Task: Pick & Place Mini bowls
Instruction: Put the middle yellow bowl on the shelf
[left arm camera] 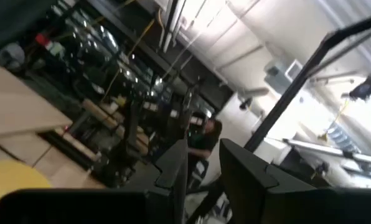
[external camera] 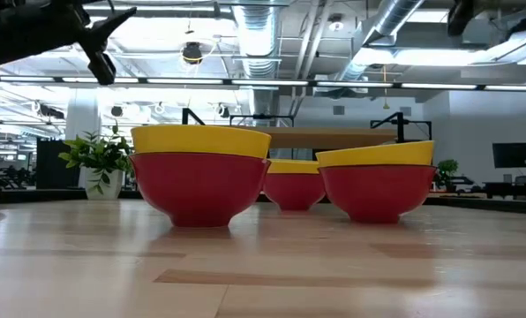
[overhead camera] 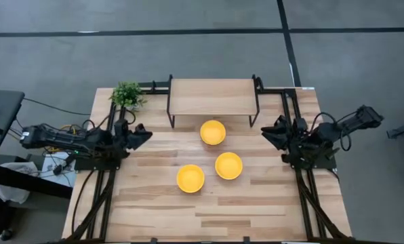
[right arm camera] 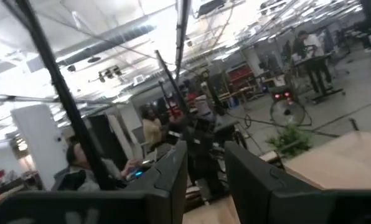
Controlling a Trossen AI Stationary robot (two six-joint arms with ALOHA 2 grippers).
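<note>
Three stacks of two mini bowls sit upright on their bases mid-table: one nearest the shelf [overhead camera: 213, 132], one toward the right [overhead camera: 228, 165], one nearest the near edge [overhead camera: 190, 178]. From above they look plain yellow. The low view shows yellow bowls nested in red bowls. My left gripper [overhead camera: 146, 133] [left arm camera: 204, 171] hovers above the table's left side, pointing inward and slightly upward, with a narrow gap between its fingers. My right gripper [overhead camera: 264, 132] [right arm camera: 205, 165] mirrors it on the right side, also narrowly open. Neither touches anything.
A low wooden shelf on a black frame [overhead camera: 212, 97] stands at the far edge, behind the bowls. A small green potted plant [overhead camera: 127, 95] [external camera: 100, 159] sits at the far left corner. Bare wood [overhead camera: 209, 213] lies between the bowls and the near edge.
</note>
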